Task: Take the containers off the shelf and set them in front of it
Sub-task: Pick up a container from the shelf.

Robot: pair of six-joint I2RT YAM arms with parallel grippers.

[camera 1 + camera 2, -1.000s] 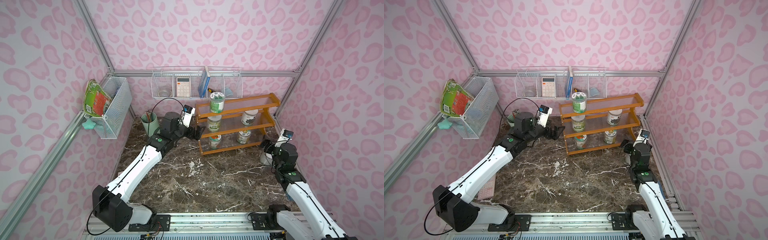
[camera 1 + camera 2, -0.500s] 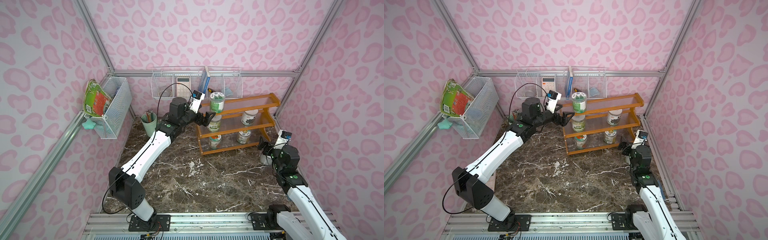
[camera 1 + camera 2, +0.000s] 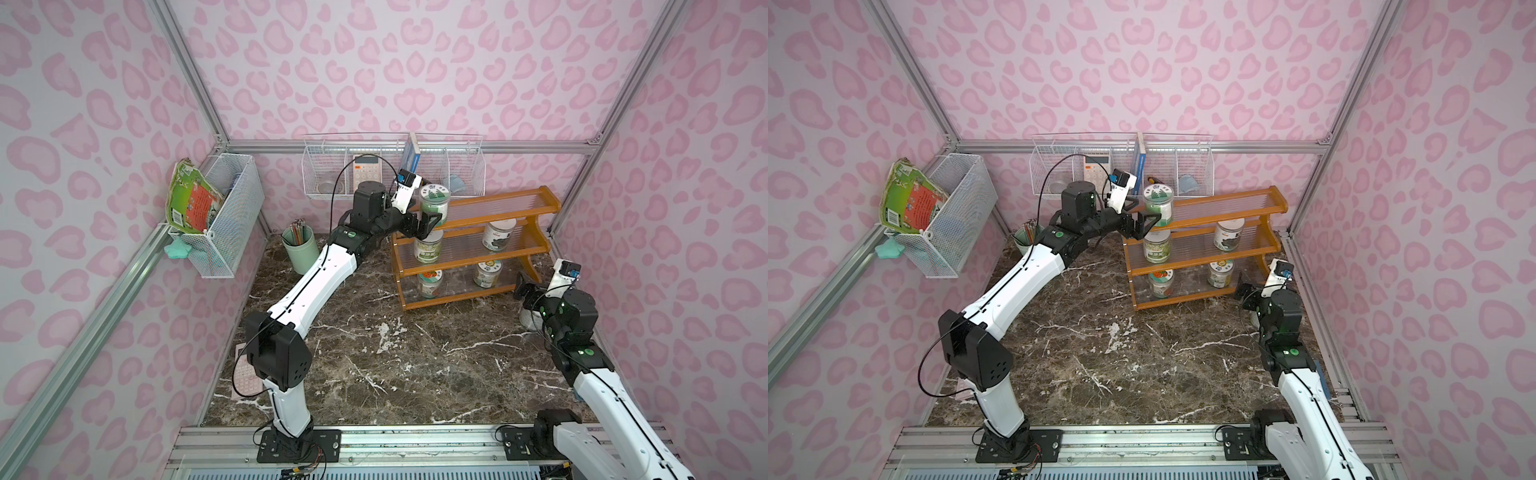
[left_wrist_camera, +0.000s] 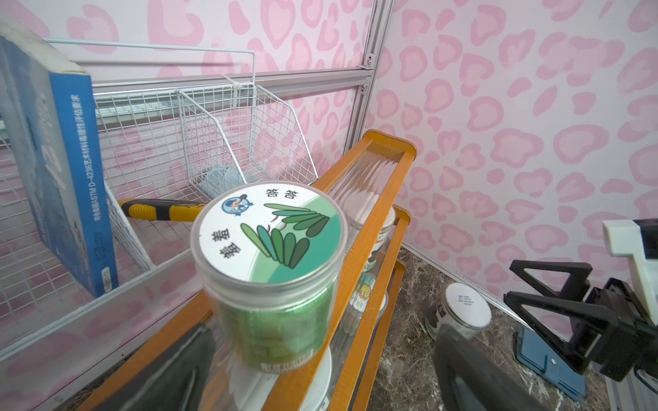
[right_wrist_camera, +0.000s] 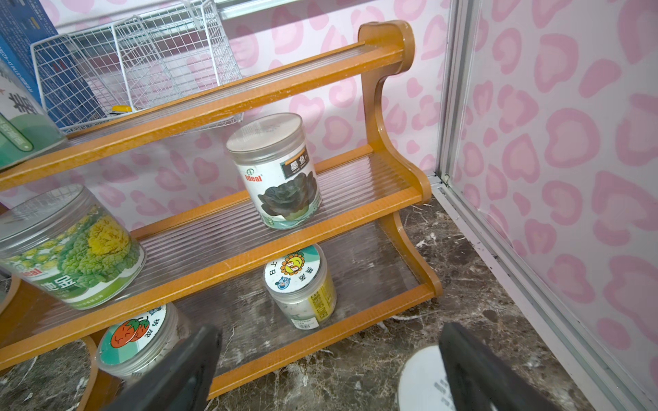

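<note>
1. Left wrist view: the left gripper is hovering at the top tier of the shelf, jaws spread wide, straddling the leaf-lidded jar without clamping it.
2. That jar is standing upright at the tier's left end. Green is showing through its clear wall; whether that is label or filling cannot be told.
3. The middle tier is carrying the cabbage-label jar and the dark-label jar. Their labels are hiding the contents.
4. The bottom tier is carrying the tomato-lidded jar and the sunflower-lidded jar, the latter showing a pale filling.
5. The right gripper is hanging released, grasping nothing, just above the white-lidded jar, which is standing on the tabletop off the shelf's right end.
6. In a top view, the mint cup is holding pencils, left of the shelf.
</note>
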